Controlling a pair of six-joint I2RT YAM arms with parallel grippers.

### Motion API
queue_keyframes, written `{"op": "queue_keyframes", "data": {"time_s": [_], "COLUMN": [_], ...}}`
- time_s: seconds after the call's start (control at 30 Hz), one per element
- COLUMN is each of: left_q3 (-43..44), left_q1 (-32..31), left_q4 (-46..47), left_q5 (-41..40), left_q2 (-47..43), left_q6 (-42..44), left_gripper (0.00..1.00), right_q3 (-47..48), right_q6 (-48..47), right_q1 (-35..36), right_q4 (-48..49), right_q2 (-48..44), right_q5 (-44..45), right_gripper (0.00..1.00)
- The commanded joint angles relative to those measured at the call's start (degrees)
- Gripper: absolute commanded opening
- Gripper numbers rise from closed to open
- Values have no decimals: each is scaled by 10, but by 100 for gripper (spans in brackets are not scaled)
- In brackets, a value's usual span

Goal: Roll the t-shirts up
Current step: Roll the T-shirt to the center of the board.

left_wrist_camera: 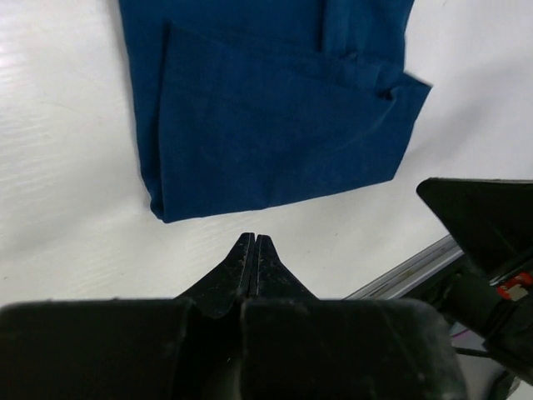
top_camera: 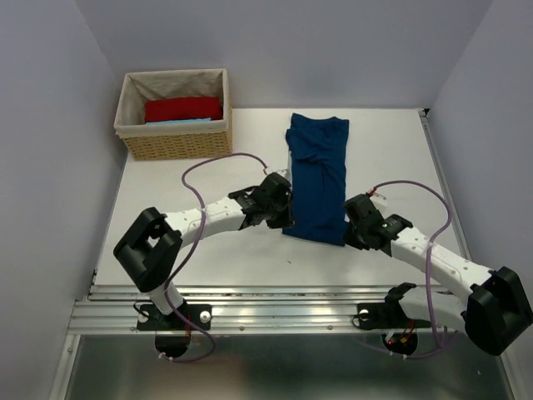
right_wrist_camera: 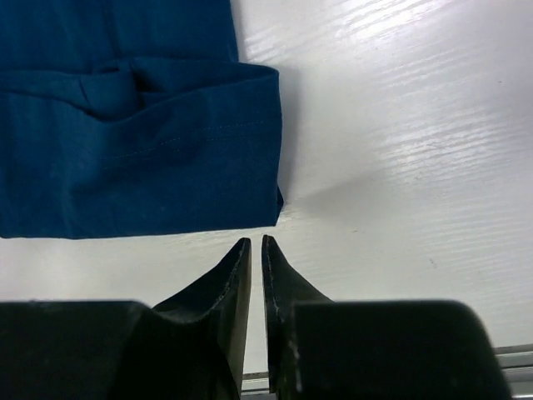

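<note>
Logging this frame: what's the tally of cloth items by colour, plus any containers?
navy blue t-shirt, flat on the table: 1
red cloth, in the basket: 1
light blue cloth, only an edge showing beside the red: 1
wicker basket: 1
Total: 4

No writing, label, brand mark, number or sign can be read in any of the three views. The navy t-shirt (top_camera: 318, 179), the red cloth (top_camera: 183, 108) in the wicker basket (top_camera: 175, 146) and the white table (top_camera: 391, 150) show only plain surfaces.
</note>
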Motion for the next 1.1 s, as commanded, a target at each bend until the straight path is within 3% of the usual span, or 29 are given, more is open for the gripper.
{"op": "queue_keyframes", "data": {"time_s": [0.0, 0.13, 0.3, 0.43, 0.67, 1.07], "left_q3": [28, 38, 101, 148, 206, 219], "left_q1": [-12, -10, 5, 12, 20, 20], "left_q4": [-3, -14, -33, -38, -51, -51], "left_q5": [-3, -49, -96, -109, -88, -64], "left_q2": [30, 38, 72, 106, 178, 219], "left_q6": [29, 42, 99, 139, 182, 190], "left_gripper": [4, 20, 36, 52, 53, 36], "right_q3": [9, 9, -7, -1, -7, -12], "right_q6": [2, -19, -65, -82, -88, -91], "right_q1": [-3, -35, -127, -146, -166, -177], "right_q4": [40, 53, 117, 140, 187, 208], "right_q2": [30, 53, 53, 71, 111, 140], "right_q5": [-12, -6, -85, -110, -141, -144], "right_gripper": [22, 35, 38, 39, 40, 40]}}
